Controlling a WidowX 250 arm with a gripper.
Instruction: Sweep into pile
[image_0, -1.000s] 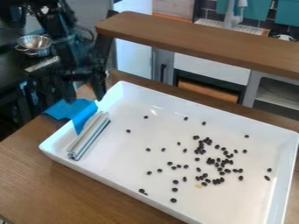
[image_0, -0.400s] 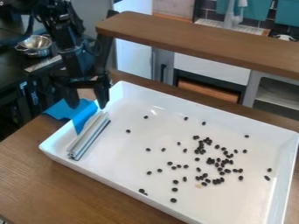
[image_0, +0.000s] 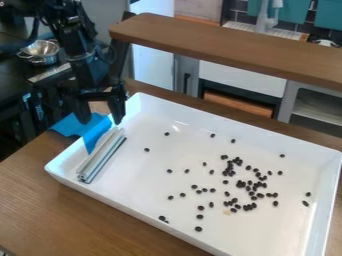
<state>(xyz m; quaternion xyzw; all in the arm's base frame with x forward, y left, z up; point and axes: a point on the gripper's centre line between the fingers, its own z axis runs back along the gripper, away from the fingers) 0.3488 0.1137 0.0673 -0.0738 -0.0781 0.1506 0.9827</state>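
Observation:
At the upper left my gripper (image_0: 100, 120) hangs open over the blue taped handle (image_0: 95, 131), its two fingers spread apart. The handle belongs to a silvery sweeper bar (image_0: 101, 156), which lies along the left end of the white tray (image_0: 140, 212). Dark beans (image_0: 248, 188) are scattered over the tray floor, densest right of the middle, with loose ones toward the left and the front wall. Whether the fingers touch the blue tape, I cannot tell.
A raised wooden shelf (image_0: 227, 47) runs behind the tray. The wooden table (image_0: 40, 200) borders the tray at the front left. A metal colander (image_0: 40, 51) stands at the upper left on a dark counter.
Since the first frame my gripper has come slightly lower and its arm has shifted a little right. From the second frame on it has hardly moved. Sweeper and beans look unchanged.

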